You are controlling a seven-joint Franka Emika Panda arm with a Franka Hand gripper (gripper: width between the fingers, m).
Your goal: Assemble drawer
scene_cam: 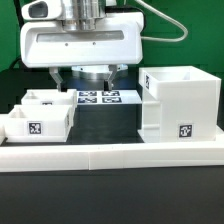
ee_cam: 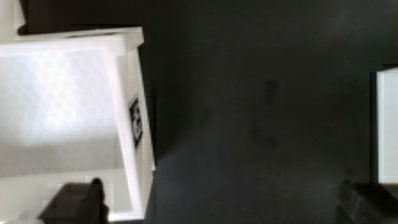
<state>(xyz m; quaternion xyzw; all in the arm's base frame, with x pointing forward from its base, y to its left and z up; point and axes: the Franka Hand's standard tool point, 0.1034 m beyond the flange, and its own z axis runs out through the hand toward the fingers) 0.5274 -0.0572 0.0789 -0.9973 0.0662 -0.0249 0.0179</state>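
A white plastic cube-like drawer housing [scene_cam: 180, 100] stands on the dark worktop [scene_cam: 105, 125] at the exterior view's right, just behind a long low white border wall [scene_cam: 110, 152]. Two small white open trays, the front tray [scene_cam: 38, 122] and the rear tray [scene_cam: 45, 98], sit close together at the left. The end effector [scene_cam: 88, 78] hangs over the dark worktop [scene_cam: 98, 97] between trays and housing. In the wrist view its fingers [ee_cam: 71, 200] stand wide apart, holding nothing, with a tagged white box wall [ee_cam: 128, 100] near one.
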